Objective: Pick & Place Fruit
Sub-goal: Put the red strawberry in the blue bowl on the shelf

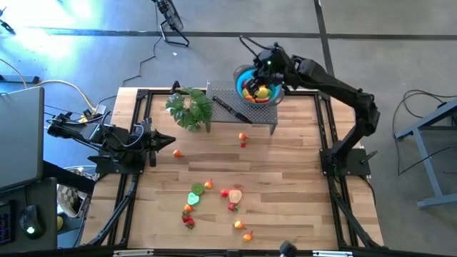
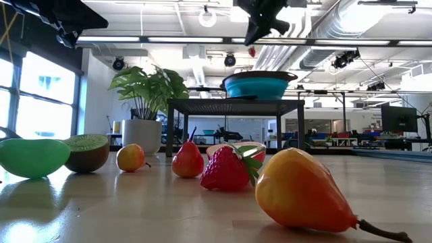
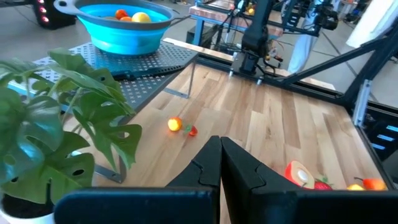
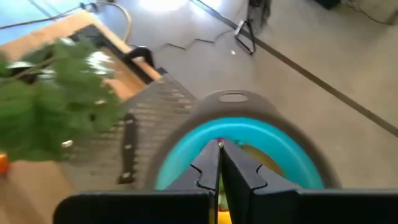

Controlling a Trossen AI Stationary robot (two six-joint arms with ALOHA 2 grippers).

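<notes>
Fruit (image 1: 214, 200) lies scattered over the near half of the wooden tabletop (image 1: 300, 178), with more pieces already in the blue bowl (image 1: 246, 77) at the far edge. At the left, the left pincer (image 1: 170, 141) waits well above the tabletop's left side, clenched on nothing, its tips pointing toward the middle. Just past it sits a small orange piece (image 1: 176, 153). Behind that stands a leafy potted plant (image 1: 190, 108), beside a dark mesh stand (image 1: 246, 114) that carries a black-handled knife (image 1: 230, 108) and the bowl. In front of the stand lie a small yellow-orange fruit (image 1: 243, 135) and a red bit (image 1: 243, 144), touching or nearly so. Nearer the front edge are a green lime half (image 1: 194, 198), a kiwi half (image 1: 197, 188), strawberries (image 1: 188, 221), a cut peach-coloured half (image 1: 235, 195) and a yellow-orange pear (image 1: 239, 225). At the right, the right pincer (image 1: 263, 73) hangs directly over the bowl, fingers clenched together and pointing down; a small red fruit shows at their tips.
</notes>
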